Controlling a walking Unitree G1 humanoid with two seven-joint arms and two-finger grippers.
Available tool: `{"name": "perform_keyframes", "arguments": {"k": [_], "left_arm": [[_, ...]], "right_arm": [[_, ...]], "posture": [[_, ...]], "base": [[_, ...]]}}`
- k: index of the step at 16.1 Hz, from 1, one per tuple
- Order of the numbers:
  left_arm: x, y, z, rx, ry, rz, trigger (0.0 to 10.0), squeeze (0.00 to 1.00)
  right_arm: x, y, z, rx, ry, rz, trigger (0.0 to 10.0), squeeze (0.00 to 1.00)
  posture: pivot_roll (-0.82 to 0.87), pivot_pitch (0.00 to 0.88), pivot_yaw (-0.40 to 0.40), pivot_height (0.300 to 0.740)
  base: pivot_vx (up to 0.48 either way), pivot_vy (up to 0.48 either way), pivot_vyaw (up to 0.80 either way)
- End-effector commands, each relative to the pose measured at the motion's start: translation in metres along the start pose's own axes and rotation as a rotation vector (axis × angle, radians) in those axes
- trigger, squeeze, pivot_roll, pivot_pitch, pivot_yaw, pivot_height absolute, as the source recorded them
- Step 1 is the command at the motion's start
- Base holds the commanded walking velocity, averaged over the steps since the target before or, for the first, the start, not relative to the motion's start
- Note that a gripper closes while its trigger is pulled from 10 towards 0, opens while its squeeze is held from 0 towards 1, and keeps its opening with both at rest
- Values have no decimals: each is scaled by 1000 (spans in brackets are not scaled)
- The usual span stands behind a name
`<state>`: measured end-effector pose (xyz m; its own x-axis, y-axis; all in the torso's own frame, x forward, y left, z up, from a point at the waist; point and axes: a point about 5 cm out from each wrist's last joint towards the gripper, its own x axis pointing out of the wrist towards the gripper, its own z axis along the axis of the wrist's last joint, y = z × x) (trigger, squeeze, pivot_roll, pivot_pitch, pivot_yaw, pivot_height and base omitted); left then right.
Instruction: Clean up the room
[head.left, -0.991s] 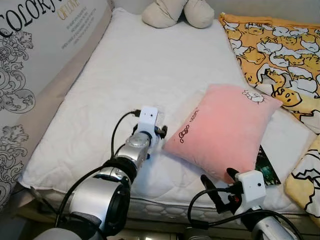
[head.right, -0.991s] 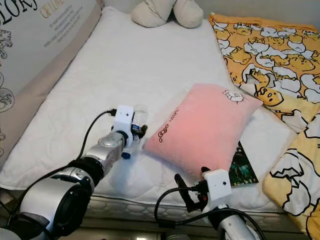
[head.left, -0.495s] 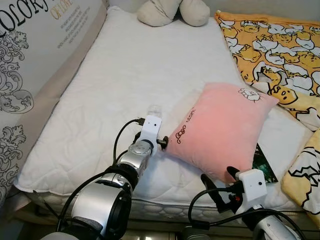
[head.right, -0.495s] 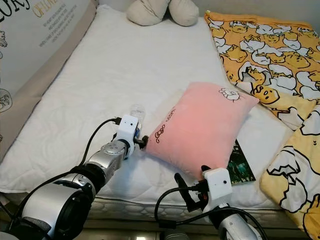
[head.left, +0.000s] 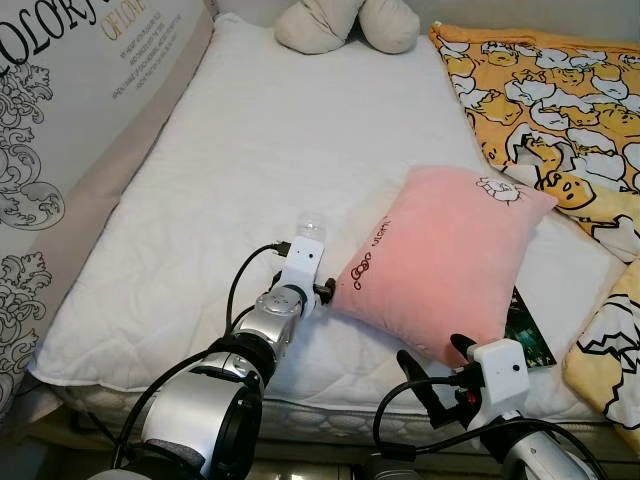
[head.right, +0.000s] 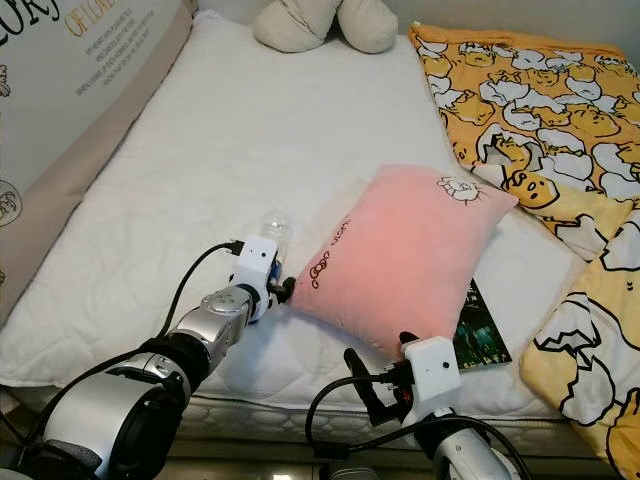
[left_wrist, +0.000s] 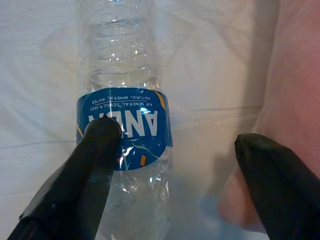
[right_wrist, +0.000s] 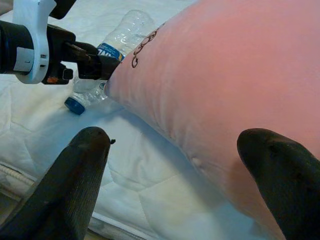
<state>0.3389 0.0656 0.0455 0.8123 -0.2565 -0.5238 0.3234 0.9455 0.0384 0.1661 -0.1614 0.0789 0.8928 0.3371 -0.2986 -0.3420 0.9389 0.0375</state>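
Here, one bottle (left_wrist: 122, 125) (clear) beside one pink pillow (head.left: 440, 260).

A home bedroom: a bed (head.left: 250, 170) with a white quilted mattress cover, a pink pillow (head.left: 445, 260) and a yellow cartoon-print blanket (head.left: 550, 90).

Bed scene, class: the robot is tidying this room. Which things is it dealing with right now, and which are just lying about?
Dealing with:
- left gripper, fingers open above the bottle
- clear water bottle, lying on the mattress

Lying about:
- pink pillow
- yellow blanket
- dark book under the pillow
- beige cushion
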Motion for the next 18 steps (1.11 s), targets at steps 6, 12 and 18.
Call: {"name": "perform_keyframes", "arguments": {"k": [6,12,18], "left_arm": [[-2,-10,-25,-13,99,-67,0,0],[-2,-8,-21,-11,70,-62,0,0],[-3,26,37,-101,-189,-62,0,0]], "right_arm": [[0,0,1,-4,4,-1,10000,0],[2,-2,0,-8,7,-14,10000,0],[11,-3,0,-3,-7,-18,10000,0]], "posture": [[-376,67,-7,740],[-371,64,3,740],[-324,47,10,740]], "base": [[0,0,0],[0,0,0],[0,0,0]]}}
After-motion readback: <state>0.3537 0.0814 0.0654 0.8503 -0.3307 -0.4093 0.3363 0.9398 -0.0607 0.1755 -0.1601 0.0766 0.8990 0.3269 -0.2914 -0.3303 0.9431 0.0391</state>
